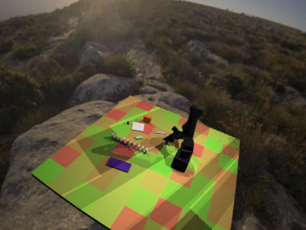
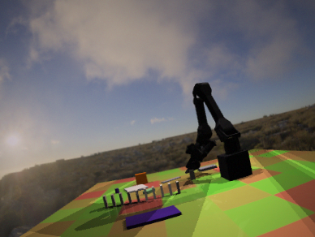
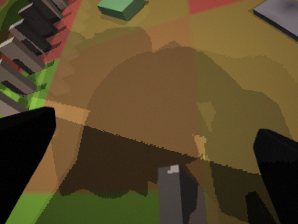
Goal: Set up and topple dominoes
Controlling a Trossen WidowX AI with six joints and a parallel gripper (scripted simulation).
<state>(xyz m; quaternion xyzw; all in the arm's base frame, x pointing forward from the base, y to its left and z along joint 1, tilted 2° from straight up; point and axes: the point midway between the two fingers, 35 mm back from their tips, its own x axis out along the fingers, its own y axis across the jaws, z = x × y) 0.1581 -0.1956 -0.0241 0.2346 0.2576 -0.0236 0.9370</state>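
A row of several thin grey dominoes stands upright; in the wrist view part of it shows at the upper left. A single grey domino stands upright apart from the row, on the robot's side. My gripper is wide open and holds nothing. It is just above and beside the single domino, whose top shows low between the spread fingers in the wrist view. Its foot is out of that view, and the domino is hard to make out in the top view.
A green block lies behind the row. Farther back are a white slab, an orange block and a small purple block. A grey strip lies near the arm. A purple slab lies before the row.
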